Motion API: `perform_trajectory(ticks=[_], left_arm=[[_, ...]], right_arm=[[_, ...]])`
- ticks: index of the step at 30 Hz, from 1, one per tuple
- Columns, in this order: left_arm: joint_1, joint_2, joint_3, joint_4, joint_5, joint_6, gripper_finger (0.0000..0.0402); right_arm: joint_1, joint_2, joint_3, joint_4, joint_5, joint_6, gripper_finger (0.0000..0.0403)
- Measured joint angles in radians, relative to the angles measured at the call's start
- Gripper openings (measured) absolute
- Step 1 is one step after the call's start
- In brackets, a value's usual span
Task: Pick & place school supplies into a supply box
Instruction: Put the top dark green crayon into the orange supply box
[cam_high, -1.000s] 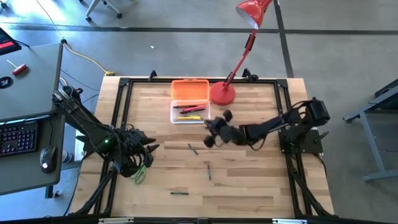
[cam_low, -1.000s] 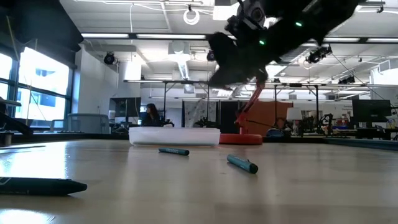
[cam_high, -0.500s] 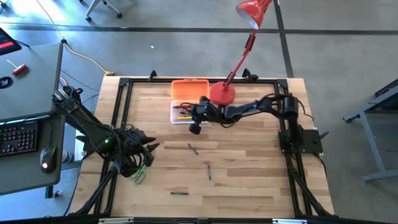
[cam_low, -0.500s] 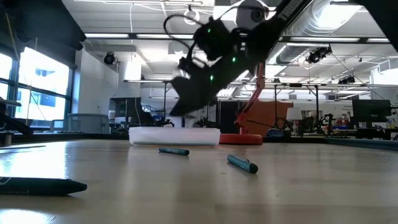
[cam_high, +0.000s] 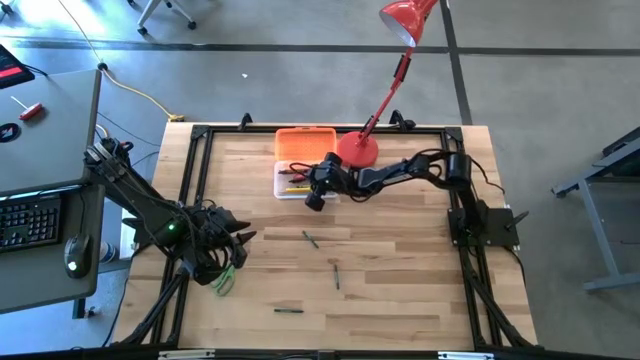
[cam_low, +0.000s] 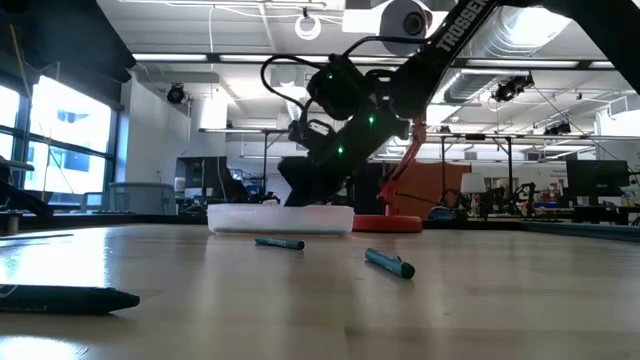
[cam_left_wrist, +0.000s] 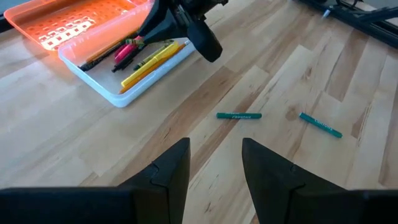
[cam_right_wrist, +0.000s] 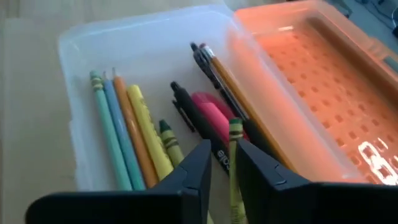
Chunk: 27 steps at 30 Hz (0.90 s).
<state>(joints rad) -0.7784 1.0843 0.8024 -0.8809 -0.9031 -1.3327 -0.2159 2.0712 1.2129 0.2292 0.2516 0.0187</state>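
Note:
The supply box stands open at the table's far middle, its clear base (cam_high: 298, 183) before its orange lid (cam_high: 305, 143). Inside (cam_right_wrist: 124, 68) lie several pens, pencils and crayons. My right gripper (cam_right_wrist: 224, 163) hangs low over the base's right end (cam_high: 312, 186), fingers slightly apart, with an olive-green crayon (cam_right_wrist: 234, 140) between them. Three crayons lie loose on the wood (cam_high: 311, 239) (cam_high: 336, 276) (cam_high: 288, 310). My left gripper (cam_left_wrist: 214, 163) waits open and holding nothing at the table's left edge (cam_high: 228, 248). My right gripper has the olive-green crayon lengthwise between its fingers, slanting down from the table's right into the box. The crayon's shaft (cam_right_wrist: 234, 163) lies close along one finger (cam_right_wrist: 252, 168), and a gap shows on its other side. Whether a finger touches it, I cannot tell.
A red desk lamp stands with its round base (cam_high: 358, 150) just right of the box, its head (cam_high: 405, 18) beyond the far edge. A black frame (cam_high: 200, 135) rims the table. Something green (cam_high: 223, 282) lies by the left arm. Bare wood spreads toward the near edge.
My right gripper has swung from over the table's middle toward the far edge and the left, to the box's right end, and has sunk toward the base. Most of that move came early; lately it has only settled lower.

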Motion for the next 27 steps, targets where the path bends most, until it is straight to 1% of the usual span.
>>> perform_trajectory(ticks=[3,6,11,13,16,18,23,25,27], left_arm=[[0.000,0.000,0.000,0.000,-0.001,0.000,0.0177],[0.000,0.000,0.000,0.000,-0.001,0.000,0.0177],[-0.001,0.000,0.000,0.003,0.001,0.000,0.0177],[-0.001,0.000,0.000,0.003,0.002,0.000,0.0177],[-0.001,0.000,0.000,0.003,0.002,0.000,0.0177],[-0.001,0.000,0.000,0.003,0.002,0.000,0.0177],[-0.001,0.000,0.000,0.012,0.002,0.000,0.0177],[-0.001,0.000,0.000,0.020,0.002,0.000,0.0177],[-0.001,0.000,0.000,0.023,0.002,-0.003,0.0177]], right_arm=[[0.013,0.000,0.005,0.008,0.002,-0.017,0.0069],[0.044,-0.018,0.015,-0.024,0.006,0.005,0.0081],[0.149,-0.111,0.021,-0.113,0.009,0.091,0.0091],[0.208,-0.141,0.021,-0.175,0.055,0.131,0.0092],[0.304,-0.154,0.021,-0.201,0.160,0.232,0.0092],[0.366,-0.149,0.012,-0.191,0.242,0.296,0.0092],[0.487,-0.113,-0.038,-0.181,0.502,0.420,0.0093],[0.511,-0.105,-0.057,-0.135,0.543,0.483,0.0092],[0.524,-0.090,-0.078,-0.062,0.529,0.526,0.0092]])
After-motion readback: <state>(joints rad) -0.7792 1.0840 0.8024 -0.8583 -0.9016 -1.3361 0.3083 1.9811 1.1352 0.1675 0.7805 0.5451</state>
